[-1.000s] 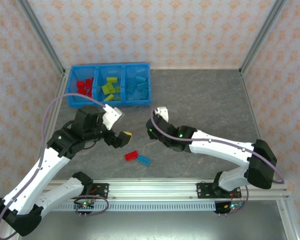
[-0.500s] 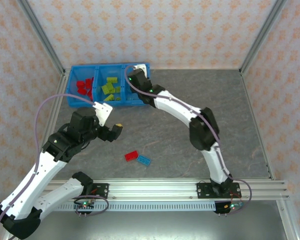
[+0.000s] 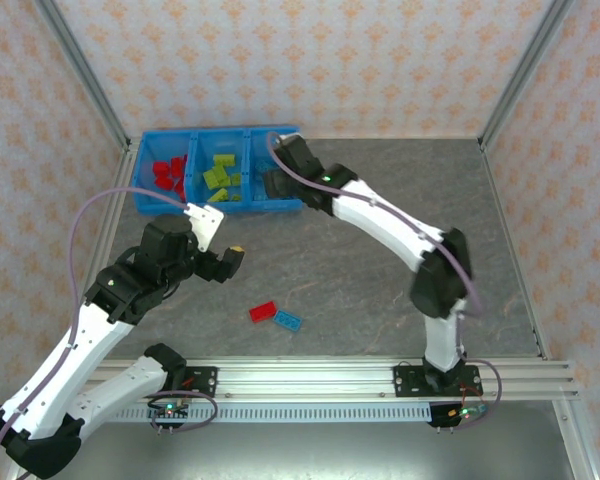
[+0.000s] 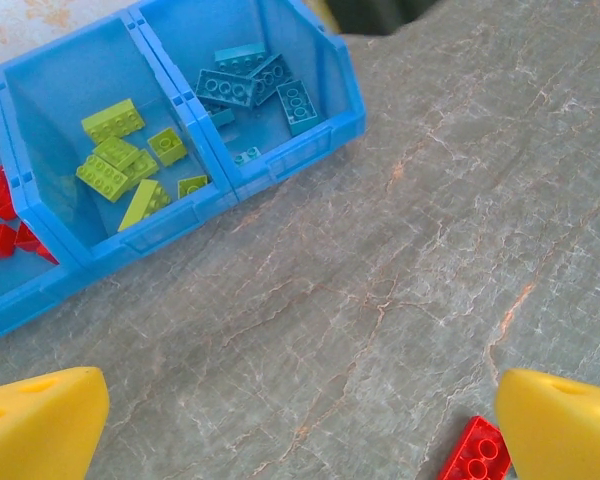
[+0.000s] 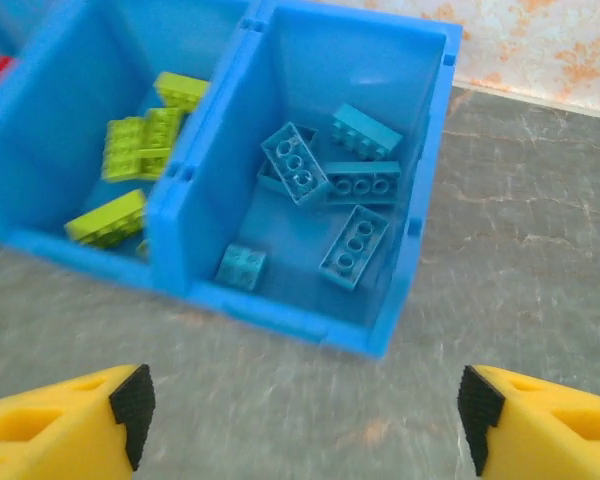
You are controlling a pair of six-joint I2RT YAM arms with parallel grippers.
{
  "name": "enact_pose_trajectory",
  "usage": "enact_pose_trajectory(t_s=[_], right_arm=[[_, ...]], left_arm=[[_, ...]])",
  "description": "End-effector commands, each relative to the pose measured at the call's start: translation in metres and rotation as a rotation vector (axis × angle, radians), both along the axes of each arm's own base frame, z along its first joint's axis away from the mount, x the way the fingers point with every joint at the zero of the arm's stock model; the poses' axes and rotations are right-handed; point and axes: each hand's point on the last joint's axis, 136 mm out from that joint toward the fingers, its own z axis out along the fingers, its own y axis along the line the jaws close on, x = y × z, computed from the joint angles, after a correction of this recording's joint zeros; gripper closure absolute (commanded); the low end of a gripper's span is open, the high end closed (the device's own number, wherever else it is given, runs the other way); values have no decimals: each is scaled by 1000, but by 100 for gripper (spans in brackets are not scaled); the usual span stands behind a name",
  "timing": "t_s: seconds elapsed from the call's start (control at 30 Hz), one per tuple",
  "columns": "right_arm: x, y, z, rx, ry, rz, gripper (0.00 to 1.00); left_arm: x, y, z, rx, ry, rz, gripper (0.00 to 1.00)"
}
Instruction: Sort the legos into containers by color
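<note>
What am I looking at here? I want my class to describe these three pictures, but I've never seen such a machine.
These are two robot arms bolted at the near edge of a grey table. The overhead picture looks down from above and behind them; the other two come from a camera on each wrist, so the yellow shapes at the bottom are that arm's own fingers. A blue bin keeps red bricks, green bricks and blue bricks in separate compartments. A loose red brick and a loose blue brick lie on the table. The left tool hangs open above the table near them; the right tool is open at the bin's blue compartment. Neither holds anything.
</note>
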Motion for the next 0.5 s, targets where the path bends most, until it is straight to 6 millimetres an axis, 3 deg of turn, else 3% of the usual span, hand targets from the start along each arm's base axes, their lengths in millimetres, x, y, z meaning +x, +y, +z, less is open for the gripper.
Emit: enact_pose_trajectory(t_s=[0.0, 0.13, 0.27, 0.37, 0.47], right_arm=[[-56, -9, 21, 110, -2, 89, 16], [-119, -29, -4, 136, 46, 157, 13], [-176, -29, -43, 153, 115, 277, 10], [-203, -28, -81, 130, 181, 323, 9], [-216, -28, -119, 56, 251, 348, 9]], left_arm=[[-1, 3, -4, 8, 15, 15, 0], [-2, 0, -3, -6, 18, -7, 0], [-2, -3, -3, -18, 24, -20, 0], [-1, -7, -4, -26, 33, -33, 0], [-3, -12, -6, -37, 53, -62, 0]])
